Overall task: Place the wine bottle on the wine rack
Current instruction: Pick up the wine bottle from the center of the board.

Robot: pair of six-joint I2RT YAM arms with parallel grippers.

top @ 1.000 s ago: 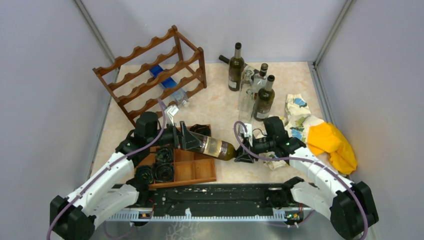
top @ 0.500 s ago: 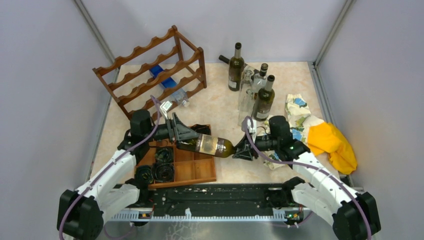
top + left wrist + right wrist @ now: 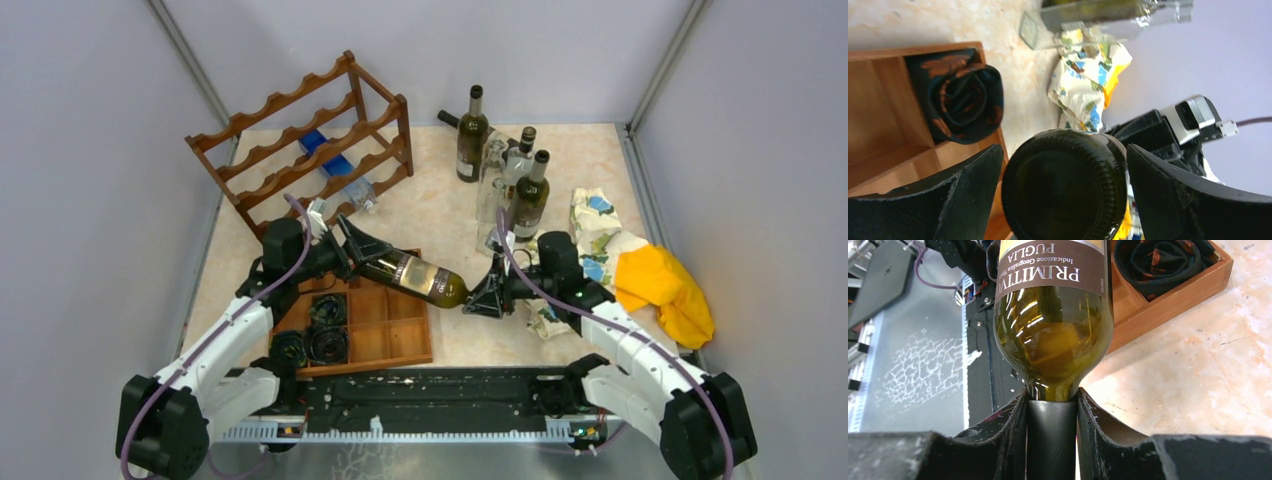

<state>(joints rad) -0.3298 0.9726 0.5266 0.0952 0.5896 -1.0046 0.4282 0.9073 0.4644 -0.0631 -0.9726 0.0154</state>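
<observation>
Your right gripper [image 3: 487, 293] is clamped on the neck of the wine bottle [image 3: 415, 277]. The bottle hangs nearly level above the compartment tray [image 3: 392, 340], base toward 10 o'clock, neck toward 4. Your left gripper [image 3: 350, 248] brackets the base with jaws spread wide; whether they press it, I cannot tell. The wine rack [image 3: 402, 130] stands at 11 o'clock, apart from the bottle.

Looks like a robotics lab test booth. Shows plain grey panel walls [image 3: 90, 150] and metal corner posts [image 3: 190, 58] boxing in a marbled tabletop [image 3: 440, 210], two robot arms [image 3: 225, 345] bolted to a black rail [image 3: 440, 395], and staged props: wine rack [image 3: 300, 140], bottles [image 3: 472, 135], crumpled cloths [image 3: 660, 285].
</observation>
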